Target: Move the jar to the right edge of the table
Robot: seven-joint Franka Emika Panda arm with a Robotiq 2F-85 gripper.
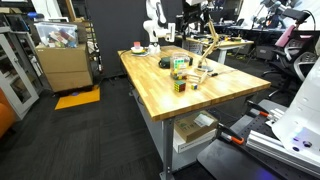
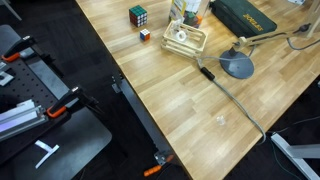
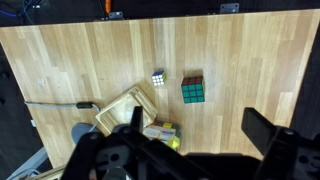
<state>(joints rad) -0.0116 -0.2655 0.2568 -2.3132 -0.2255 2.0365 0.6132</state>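
The jar (image 3: 163,131) shows yellow-green through clear walls, with a pale label. In the wrist view it stands beside a wooden tray (image 3: 125,110), partly hidden by my left finger. It also shows in both exterior views (image 1: 180,65) (image 2: 183,10). My gripper (image 3: 195,135) is open and empty, high above the wooden table (image 3: 100,50). The jar lies below and just inside the left finger. The multicoloured cube (image 3: 193,90) sits on the table near the jar.
A tiny cube (image 3: 158,77) lies next to the big one. A desk lamp with a grey round base (image 2: 237,66) and cable (image 2: 235,100) stands by the tray. A dark green box (image 2: 245,15) and a low dark round object (image 1: 165,62) are near the jar.
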